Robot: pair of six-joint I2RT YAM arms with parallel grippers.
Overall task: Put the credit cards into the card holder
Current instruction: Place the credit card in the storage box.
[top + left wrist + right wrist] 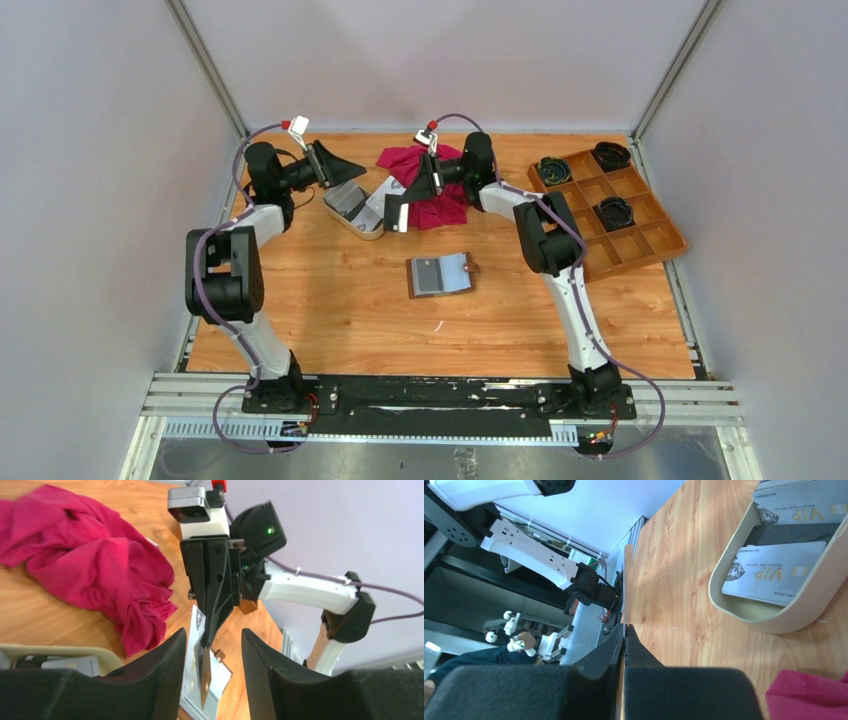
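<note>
Trouble would most likely come from the thin grip. Nearest the arms, the card holder lies open and flat on the wooden surface, with brown leather edges and its grey lining facing up. Its opening is probably narrow. A card pushed in crooked could catch on the edge, or shove the light holder along, since nothing pins it down.

Further back, the right gripper has its fingers pressed together on one credit card. The card is thin, smooth, stiff plastic and hangs down from the fingers, so it could slip or swing. The left gripper faces it with its fingers apart, holding nothing, and it could bump the card loose.

Just beside them, more credit cards lie in a smooth beige oval dish. Behind sits a soft, crumpled red cloth. Far to the right is a wooden tray with square boxes.
</note>
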